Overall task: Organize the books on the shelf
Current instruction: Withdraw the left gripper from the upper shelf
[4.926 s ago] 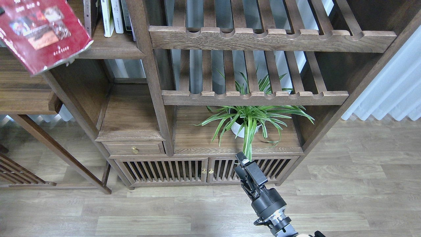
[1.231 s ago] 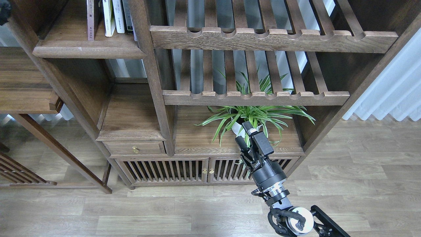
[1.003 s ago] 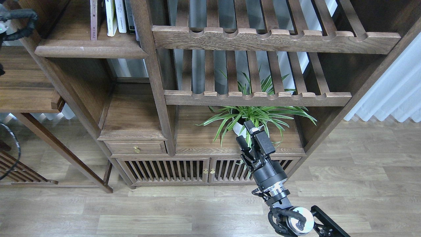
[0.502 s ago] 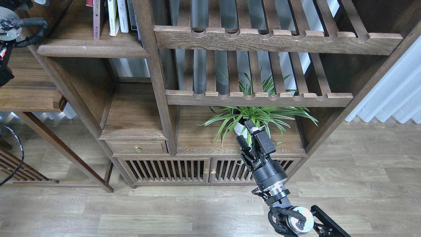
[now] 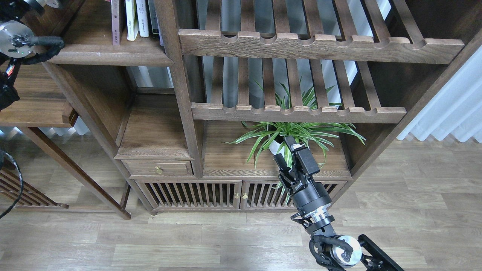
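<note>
The shelf (image 5: pixel 109 58), a dark-brown plank with a rounded front edge, is at the upper left. Some upright paperbacks show in this view. Only the wrist and cable of my left arm (image 5: pixel 17 34) show at the top-left corner, just left of the shelf; its gripper is past the frame's edge. My right gripper (image 5: pixel 285 149) is open and empty. It is raised in front of the lower cabinet, over the plant's leaves.
Thin upright books (image 5: pixel 131 19) stand at the shelf's right end against a post. Two slatted racks (image 5: pixel 320 43) (image 5: pixel 297 113) fill the right bay above a potted plant (image 5: pixel 297 131). A drawer plank (image 5: pixel 158 168) and a side table (image 5: pixel 34 109) lie lower left.
The red book held at the top left 4.9 s ago has gone out of view. My left arm's wrist has come into view there. My right gripper has risen to the plant.
</note>
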### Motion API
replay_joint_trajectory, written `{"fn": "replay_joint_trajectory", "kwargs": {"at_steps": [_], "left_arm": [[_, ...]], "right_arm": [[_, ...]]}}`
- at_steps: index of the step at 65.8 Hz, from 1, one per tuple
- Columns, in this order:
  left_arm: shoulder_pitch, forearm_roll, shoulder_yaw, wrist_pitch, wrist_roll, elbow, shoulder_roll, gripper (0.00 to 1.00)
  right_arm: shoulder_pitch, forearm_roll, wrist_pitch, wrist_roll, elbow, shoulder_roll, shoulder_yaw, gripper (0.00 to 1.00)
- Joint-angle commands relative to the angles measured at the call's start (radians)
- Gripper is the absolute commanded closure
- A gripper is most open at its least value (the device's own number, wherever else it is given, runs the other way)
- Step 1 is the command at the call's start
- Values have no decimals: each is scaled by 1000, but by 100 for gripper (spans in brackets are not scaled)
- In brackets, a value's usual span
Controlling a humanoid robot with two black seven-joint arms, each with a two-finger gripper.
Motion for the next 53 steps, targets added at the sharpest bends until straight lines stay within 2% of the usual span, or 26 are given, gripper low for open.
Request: {"fn": "replay_joint_trajectory", "kwargs": {"at_steps": [1,19,23,26,28,33,41,45,53], "left_arm": [[12,2,-4,0,-10,0,-2,97],[26,2,-16,0,-3,-3,0,94],[32,2,-21,0,5,-6,1,88],[38,2,-32,0,27,-8,3,78],[41,2,-39,0,30,-10,4,75],[49,2,-49,0,30,-10,9,72],[52,2,-53,0,33,-10,10,57],[52,2,-65,0,33,-10,10,46],[50,2,-75,0,33,-11,7,40]], "right_arm": [[2,2,0,0,0,1,-2,1],[2,5,0,2,0,3,-2,1],[2,5,0,2,0,3,-2,1],[2,5,0,2,0,3,0,1],[2,5,0,2,0,5,0,1],[2,5,0,2,0,8,0,1],[3,5,0,2,0,9,-2,1],[3,5,0,2,0,9,-2,1],[5,5,0,2,0,9,-3,1]]}}
